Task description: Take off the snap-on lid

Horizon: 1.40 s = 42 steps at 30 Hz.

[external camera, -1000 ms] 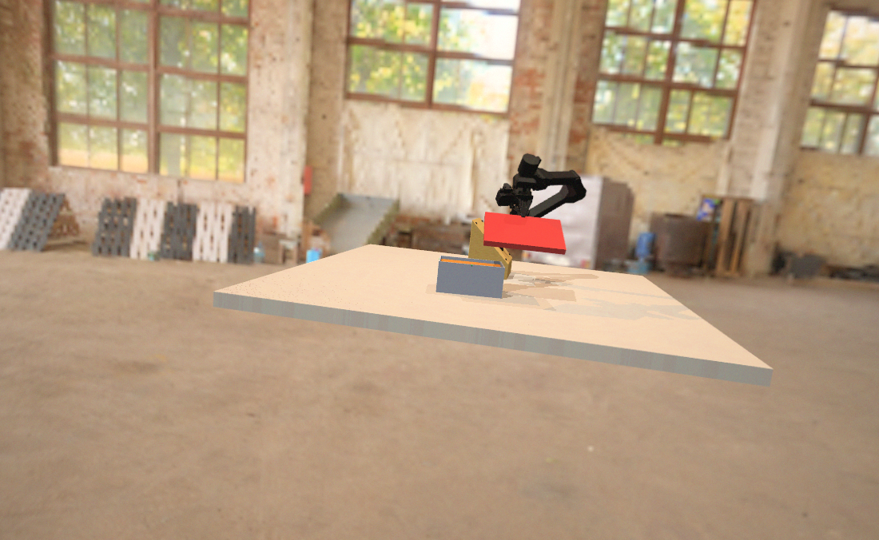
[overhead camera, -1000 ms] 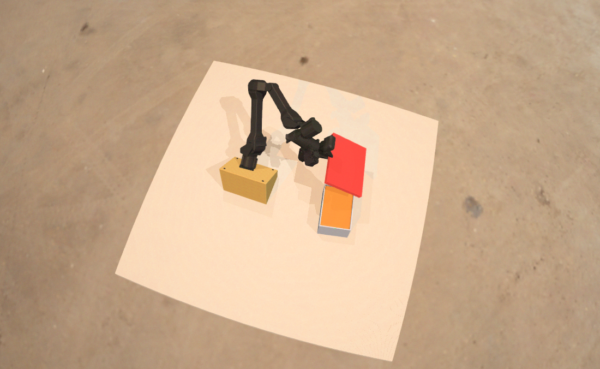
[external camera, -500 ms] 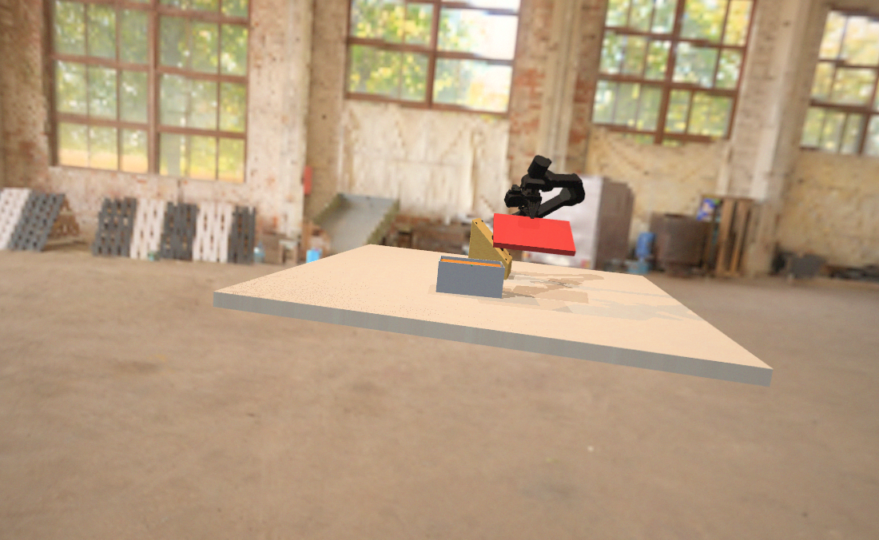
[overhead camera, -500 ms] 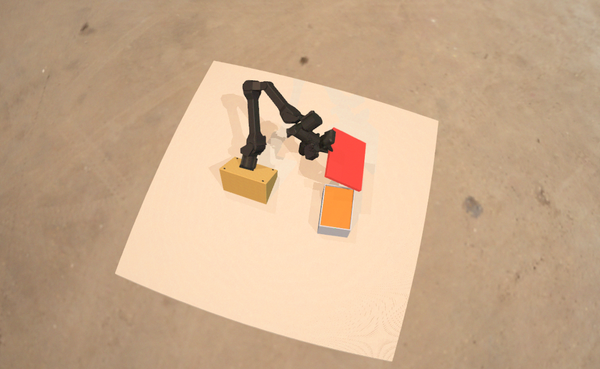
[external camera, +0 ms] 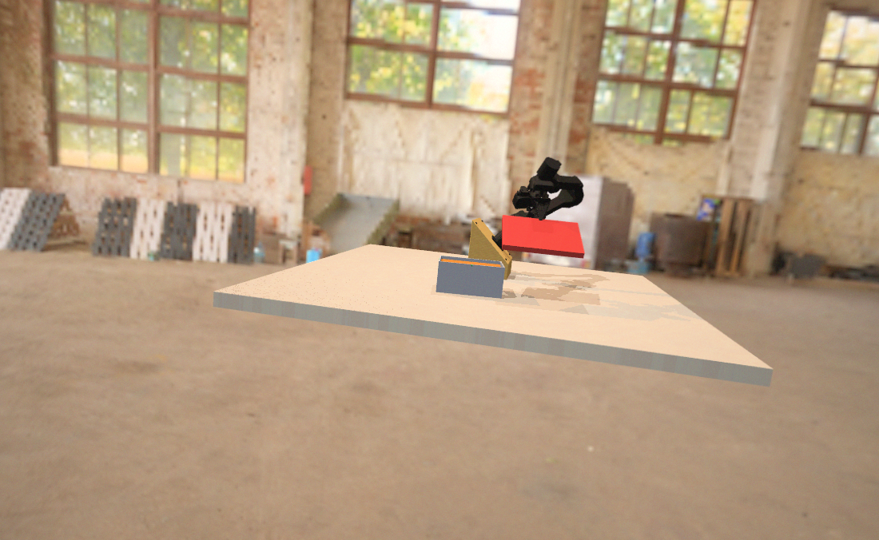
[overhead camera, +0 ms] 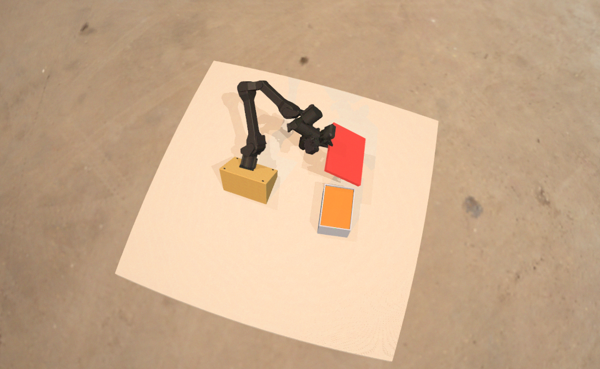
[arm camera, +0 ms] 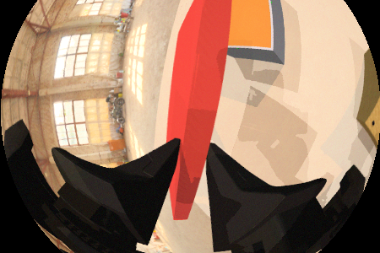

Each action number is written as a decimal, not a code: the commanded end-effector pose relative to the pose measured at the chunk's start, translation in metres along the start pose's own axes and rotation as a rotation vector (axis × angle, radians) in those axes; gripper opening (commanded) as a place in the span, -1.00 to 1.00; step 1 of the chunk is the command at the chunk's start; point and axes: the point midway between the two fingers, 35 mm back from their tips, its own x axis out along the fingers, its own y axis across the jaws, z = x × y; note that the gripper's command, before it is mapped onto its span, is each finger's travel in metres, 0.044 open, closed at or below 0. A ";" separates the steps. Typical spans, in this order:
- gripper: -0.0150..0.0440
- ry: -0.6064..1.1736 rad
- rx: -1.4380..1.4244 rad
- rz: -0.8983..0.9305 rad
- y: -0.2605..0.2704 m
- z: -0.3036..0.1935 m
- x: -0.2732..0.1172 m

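Observation:
The red lid (overhead camera: 347,154) (external camera: 542,236) (arm camera: 198,73) is in the air above the table, beside the box and higher than it, tilted a little. My gripper (overhead camera: 330,141) (arm camera: 193,145) is shut on the lid's edge on the side toward the arm's base. In the exterior view the fingertips are partly hidden behind the lid. The storage box (overhead camera: 333,231) (external camera: 470,280) (arm camera: 279,31) is grey, stands upright and open on the table, and shows an orange inside. The lid does not touch the box.
The pale square table (overhead camera: 229,274) (external camera: 336,301) has its edges in view. The arm stands on a yellow-brown base block (overhead camera: 245,185) (external camera: 479,242) (arm camera: 371,99), to the left of the box in the top view. The shadows of the arm and lid fall on the table.

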 end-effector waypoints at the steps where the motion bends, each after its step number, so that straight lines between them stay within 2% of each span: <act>1: -0.49 -0.003 -0.010 0.015 0.005 -0.011 -0.002; 42: -0.49 -0.001 -0.009 0.016 0.001 -0.094 -0.006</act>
